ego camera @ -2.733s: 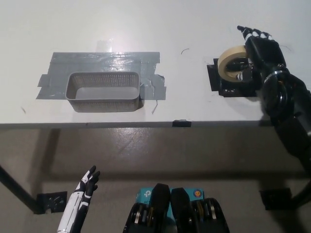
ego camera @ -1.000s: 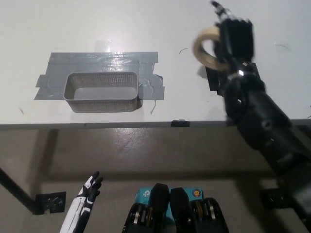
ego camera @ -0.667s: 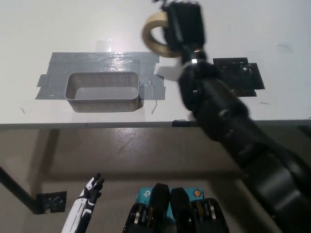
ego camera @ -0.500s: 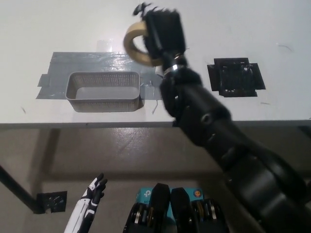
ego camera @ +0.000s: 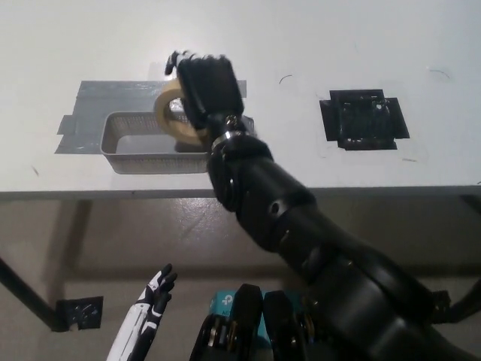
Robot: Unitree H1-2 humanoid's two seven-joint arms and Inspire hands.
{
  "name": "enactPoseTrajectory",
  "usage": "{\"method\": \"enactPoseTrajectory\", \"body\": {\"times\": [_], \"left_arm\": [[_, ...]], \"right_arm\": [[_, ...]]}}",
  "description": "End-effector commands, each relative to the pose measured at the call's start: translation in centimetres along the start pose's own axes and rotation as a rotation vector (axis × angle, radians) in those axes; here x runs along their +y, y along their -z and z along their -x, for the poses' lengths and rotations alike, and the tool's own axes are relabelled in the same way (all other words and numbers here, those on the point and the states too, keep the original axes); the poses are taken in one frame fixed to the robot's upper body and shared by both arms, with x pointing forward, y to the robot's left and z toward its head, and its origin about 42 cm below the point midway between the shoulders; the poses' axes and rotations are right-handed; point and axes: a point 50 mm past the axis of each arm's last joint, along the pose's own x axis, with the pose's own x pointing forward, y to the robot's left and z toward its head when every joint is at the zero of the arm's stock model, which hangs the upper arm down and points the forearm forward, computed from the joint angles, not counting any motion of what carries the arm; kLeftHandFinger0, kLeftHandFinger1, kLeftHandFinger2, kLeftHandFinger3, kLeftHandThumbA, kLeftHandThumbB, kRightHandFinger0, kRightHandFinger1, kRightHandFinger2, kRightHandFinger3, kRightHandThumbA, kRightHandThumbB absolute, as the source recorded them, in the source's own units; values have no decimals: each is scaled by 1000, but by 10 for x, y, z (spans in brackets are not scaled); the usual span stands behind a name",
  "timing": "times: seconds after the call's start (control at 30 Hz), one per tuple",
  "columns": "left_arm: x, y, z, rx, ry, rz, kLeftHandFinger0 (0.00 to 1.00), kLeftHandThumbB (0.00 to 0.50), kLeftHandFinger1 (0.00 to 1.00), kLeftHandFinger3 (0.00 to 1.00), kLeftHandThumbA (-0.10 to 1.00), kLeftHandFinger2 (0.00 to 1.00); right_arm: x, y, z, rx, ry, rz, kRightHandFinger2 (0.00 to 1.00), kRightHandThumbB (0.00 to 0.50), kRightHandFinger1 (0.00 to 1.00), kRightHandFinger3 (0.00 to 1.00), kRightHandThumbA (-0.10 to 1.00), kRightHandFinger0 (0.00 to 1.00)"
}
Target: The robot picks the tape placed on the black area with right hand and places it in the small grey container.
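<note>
Over mesh grey container [ego camera: 139,141] | black right hand [ego camera: 204,86] grips round beige tape [ego camera: 174,114] | white left hand [ego camera: 156,292] open, low

The right robot hand [ego camera: 204,89] is black, with a blocky back and short dark fingers. A thin bright metal ring sits at its wrist. Behind it the black arm is made of rounded, glossy shells which become thicker toward the shoulder. The left robot hand [ego camera: 155,292] is white with black fingertips, on a slim white forearm.
</note>
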Motion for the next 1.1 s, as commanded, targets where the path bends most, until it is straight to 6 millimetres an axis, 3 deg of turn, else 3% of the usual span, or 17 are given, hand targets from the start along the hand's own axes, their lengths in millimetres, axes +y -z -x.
{"method": "enactPoseTrajectory", "body": {"times": [0.0, 0.07, 0.17, 0.2, 0.27, 0.3, 0.33, 0.37, 0.4, 0.47, 0.5, 0.53, 0.63, 0.83, 0.97, 1.0, 1.07], "left_arm": [[-2, -7, 1, -32, 19, -20, 1000, 129, 1000, 1000, 1000, 1000], [-4, -8, 1, -34, 22, -13, 1000, 113, 1000, 1000, 1000, 1000], [-4, -9, 2, -36, 24, -4, 1000, 100, 1000, 1000, 1000, 1000], [-5, -10, 1, -36, 22, -1, 1000, 99, 1000, 1000, 1000, 1000], [-5, -13, 2, -31, 23, 9, 1000, 97, 1000, 1000, 1000, 1000], [-5, -14, 1, -33, 23, 2, 1000, 97, 1000, 1000, 1000, 1000], [-5, -15, 1, -35, 23, 0, 1000, 108, 1000, 1000, 1000, 1000], [-4, -16, -4, -41, 20, 2, 1000, 113, 1000, 1000, 1000, 1000], [-3, -16, -1, -42, 19, -15, 1000, 110, 1000, 1000, 1000, 1000], [-1, -17, 0, -41, 13, -22, 1000, 113, 1000, 1000, 1000, 1000], [0, -17, -1, -42, 13, -15, 1000, 113, 1000, 1000, 1000, 1000], [1, -17, 0, -43, 12, -13, 1000, 112, 1000, 1000, 1000, 1000], [3, -17, -1, -53, 8, -22, 1000, 117, 1000, 1000, 1000, 1000], [1, -17, 1, -52, 7, 0, 1000, 125, 1000, 1000, 1000, 1000], [2, -19, -4, -61, 7, -5, 1000, 118, 1000, 1000, 1000, 1000], [2, -18, -3, -61, 7, -14, 1000, 119, 1000, 1000, 1000, 1000], [4, -18, -3, -59, 9, -19, 1000, 120, 1000, 1000, 1000, 1000]], "right_arm": [[-20, -28, -17, -64, 34, -10, 553, 133, 156, 583, -100, 0], [-17, -28, -15, -60, 10, -5, 560, 103, 162, 568, -100, 0], [-13, -32, -14, -61, -17, 15, 565, 129, 157, 569, -100, 0], [-14, -33, -14, -67, -12, 13, 538, 140, 132, 497, -100, 0], [-13, -38, -13, -83, -4, 20, 480, 102, 87, 440, -19, 0], [-13, -39, -13, -88, 0, 30, 462, 112, 84, 567, 99, 0], [-12, -41, -14, -78, -27, 41, 597, 136, 179, 770, 232, 65], [-16, -42, -18, -69, -57, 42, 610, 159, 156, 949, 397, 35], [-14, -44, -18, -61, -105, 39, 698, 203, 218, 1000, 439, 53], [-12, -44, -20, -55, -208, 28, 1000, 223, 731, 1000, 477, 530], [-11, -40, -21, -46, -282, 32, 1000, 265, 1000, 1000, 521, 878], [-10, -37, -21, -39, -328, 31, 1000, 256, 1000, 1000, 532, 1000], [-7, -23, -20, -51, -423, 117, 1000, 326, 1000, 1000, 617, 1000], [-9, 1, -17, -81, -560, 189, 1000, 395, 1000, 1000, 685, 1000], [-30, 14, -13, -125, -664, 168, 1000, 447, 1000, 1000, 711, 1000], [-42, 16, -8, -131, -708, 143, 1000, 495, 1000, 1000, 696, 1000], [-58, 16, -5, -140, -743, 145, 1000, 500, 1000, 1000, 671, 1000]]}}
